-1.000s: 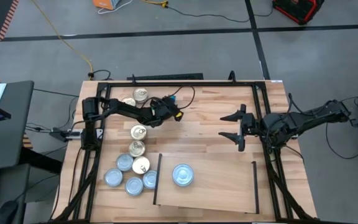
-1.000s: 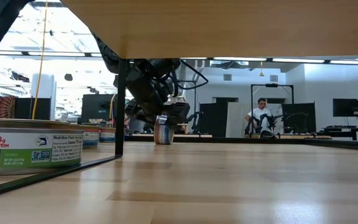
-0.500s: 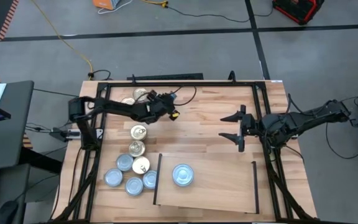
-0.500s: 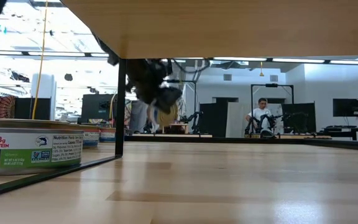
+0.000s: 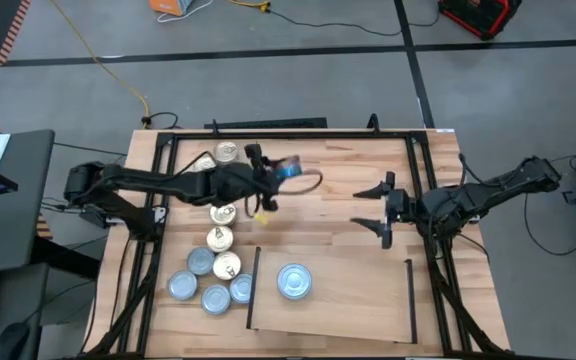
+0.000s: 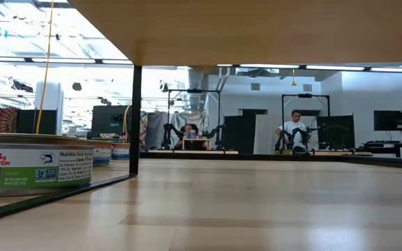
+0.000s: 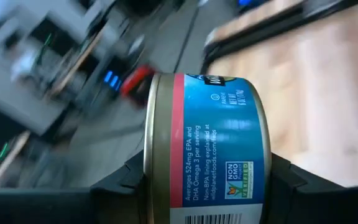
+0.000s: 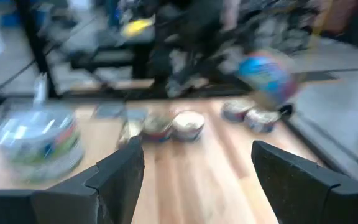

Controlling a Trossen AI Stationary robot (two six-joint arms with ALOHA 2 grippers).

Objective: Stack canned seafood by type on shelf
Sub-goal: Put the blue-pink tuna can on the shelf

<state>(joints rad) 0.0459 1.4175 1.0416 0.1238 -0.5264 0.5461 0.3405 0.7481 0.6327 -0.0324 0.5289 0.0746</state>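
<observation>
A workshop with grey floor, cables and racks surrounds the plank-striped desk (image 5: 328, 170), and a person sits far off in the low view. On the desk, toward 6 o'clock, lies the shelf (image 5: 348, 300), a pale board with a black strip at each short side.

The left gripper (image 5: 280, 176) is held above the desk centre, slightly toward 11 o'clock, its jaws clenched on a tin (image 7: 207, 143) gripped by its flat faces, so the rim and label face the wrist camera. The tin has a blue label with a red band and a gold-toned rim. The right gripper (image 5: 380, 205) waits near 3 o'clock with jaws spread wide, grasping nothing.

One silvery-blue tin (image 5: 294, 281) already sits on the shelf toward its 9 o'clock side. The other tins are off the shelf: a cluster of silvery-blue ones (image 5: 200, 285) near 8 o'clock, and gold-lidded ones (image 5: 219, 238) running up toward 11 o'clock.

The risks, as I judge them: the tin is carried on edge, so it could land tilted and roll or fall off the stack unless turned flat first. A fast swing might also let the smooth metal slip in the jaws. Placing it with the wrong kind would mix the types.
</observation>
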